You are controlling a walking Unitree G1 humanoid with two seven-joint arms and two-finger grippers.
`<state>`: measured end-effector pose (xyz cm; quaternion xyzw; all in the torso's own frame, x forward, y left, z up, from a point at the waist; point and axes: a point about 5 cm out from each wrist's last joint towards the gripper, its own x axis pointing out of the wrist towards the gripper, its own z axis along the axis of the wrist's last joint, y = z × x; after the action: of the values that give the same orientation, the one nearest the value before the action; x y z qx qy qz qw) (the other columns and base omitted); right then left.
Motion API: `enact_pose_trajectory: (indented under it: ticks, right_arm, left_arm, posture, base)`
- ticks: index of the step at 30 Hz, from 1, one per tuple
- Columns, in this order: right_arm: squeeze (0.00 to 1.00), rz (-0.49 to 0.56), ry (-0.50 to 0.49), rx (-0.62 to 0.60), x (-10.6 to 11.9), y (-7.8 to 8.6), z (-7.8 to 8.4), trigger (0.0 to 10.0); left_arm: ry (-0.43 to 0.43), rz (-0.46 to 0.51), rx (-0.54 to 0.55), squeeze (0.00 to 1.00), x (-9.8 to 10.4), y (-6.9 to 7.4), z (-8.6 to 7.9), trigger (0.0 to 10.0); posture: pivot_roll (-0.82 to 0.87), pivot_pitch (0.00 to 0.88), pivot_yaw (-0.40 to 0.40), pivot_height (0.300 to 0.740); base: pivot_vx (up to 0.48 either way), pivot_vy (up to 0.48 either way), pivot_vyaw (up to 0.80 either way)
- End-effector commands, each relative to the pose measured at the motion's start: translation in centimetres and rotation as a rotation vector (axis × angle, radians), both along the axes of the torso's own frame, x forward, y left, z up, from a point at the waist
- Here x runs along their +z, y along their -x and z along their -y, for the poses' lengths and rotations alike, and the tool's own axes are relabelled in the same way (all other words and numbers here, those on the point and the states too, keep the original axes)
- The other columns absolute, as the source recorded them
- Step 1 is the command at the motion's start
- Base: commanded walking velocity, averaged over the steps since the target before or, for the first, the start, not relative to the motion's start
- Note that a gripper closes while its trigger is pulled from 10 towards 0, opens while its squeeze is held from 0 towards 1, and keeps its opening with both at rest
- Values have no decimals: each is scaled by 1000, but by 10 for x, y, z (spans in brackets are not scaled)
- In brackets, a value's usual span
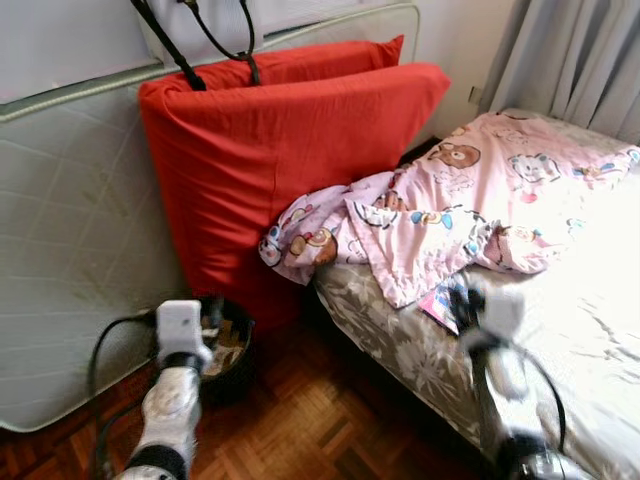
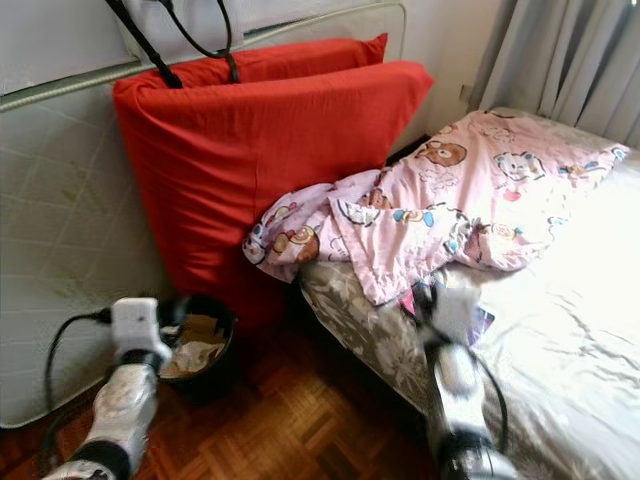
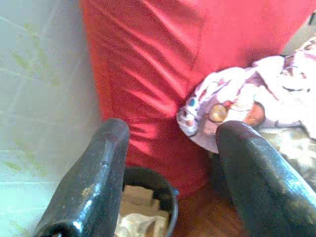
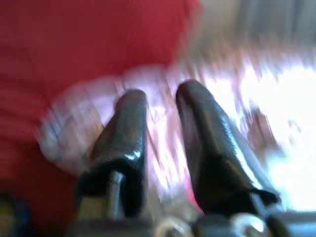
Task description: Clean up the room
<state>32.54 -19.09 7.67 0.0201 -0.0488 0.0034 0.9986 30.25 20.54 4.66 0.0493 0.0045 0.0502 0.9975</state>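
Observation:
A black bin (image 1: 236, 352) holding crumpled brownish paper stands on the parquet floor at the foot of two big red pillows (image 1: 280, 160). My left gripper (image 1: 212, 312) hovers high above the bin, open and holding nothing; its fingers (image 3: 106, 163) frame the bin (image 3: 150, 180) and the red pillow. My right gripper (image 1: 460, 300) is at the bed's near edge, beside a flat colourful item (image 1: 437, 304) under the hem of a pink cartoon blanket (image 1: 450, 210). The right wrist view is blurred; its fingers (image 4: 197, 133) stand slightly apart with nothing seen between them.
A grey quilted mattress (image 1: 70, 250) leans upright on the left behind the pillows, with black straps (image 1: 200, 45) hanging over it. The bed (image 1: 590, 310) with its floral side takes up the right. Grey curtains (image 1: 570, 60) hang at the back right. Parquet floor (image 1: 310, 430) runs between bin and bed.

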Motion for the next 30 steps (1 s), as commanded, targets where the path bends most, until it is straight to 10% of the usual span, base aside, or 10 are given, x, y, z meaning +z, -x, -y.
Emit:
enact_pose_trajectory:
  ticks: [1, 13, 19, 30]
  right_arm:
    - [0, -76, 12, -8, -24, 18, 1, 10000]
    - [0, -218, 50, -76, -55, 45, 23, 10000]
    - [0, -684, -6, -124, -127, 112, 32, 10000]
    - [0, -1070, -82, -89, -173, 180, 11, 10000]
  left_arm:
    - [14, -73, 13, 0, -12, 8, -4, 10000]
    - [-13, -96, -7, 0, -31, 35, -6, 10000]
    - [41, -452, -52, 0, -80, 69, -7, 10000]
    - [84, -905, 55, 0, -133, 143, -17, 10000]
  posture:
    - [-3, 0, -13, 740]
    - [-14, 0, -7, 740]
    - [20, 0, -12, 740]
    - [38, 0, -30, 740]
  base:
    - [0, 0, 0]
    - [0, 0, 0]
    - [0, 0, 0]
    - [0, 0, 0]
